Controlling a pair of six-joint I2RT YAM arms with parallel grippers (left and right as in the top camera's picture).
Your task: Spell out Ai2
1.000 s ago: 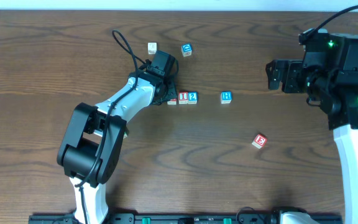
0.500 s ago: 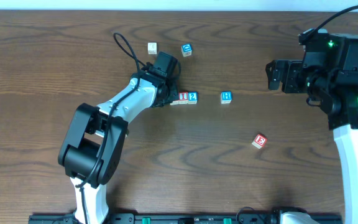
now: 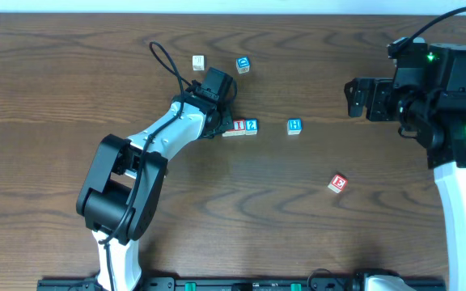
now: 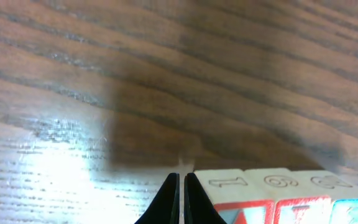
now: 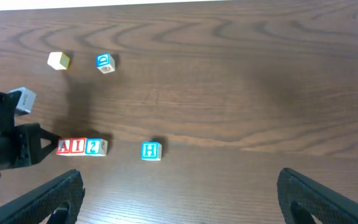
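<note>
Three pale cubes stand side by side in a row: the red "A" cube (image 5: 63, 147), the red "I" cube (image 5: 78, 147) and the blue "2" cube (image 5: 93, 147). From overhead the "I" cube (image 3: 239, 125) and the "2" cube (image 3: 252, 125) show clearly, while the "A" is mostly hidden under my left gripper (image 3: 219, 123). In the left wrist view my left gripper (image 4: 180, 198) is shut and empty, its tips against the left side of the "A" cube (image 4: 244, 200). My right gripper (image 5: 182, 205) is wide open and empty, far to the right (image 3: 353, 95).
A blue "H" cube (image 3: 294, 125) stands to the right of the row. A red cube with another letter (image 3: 338, 183) lies nearer the front right. A blue cube (image 3: 243, 64) and a pale cube (image 3: 198, 61) sit behind the row.
My left gripper has edged slightly to the right against the "A" cube, closing the row up. The right arm has not moved.
</note>
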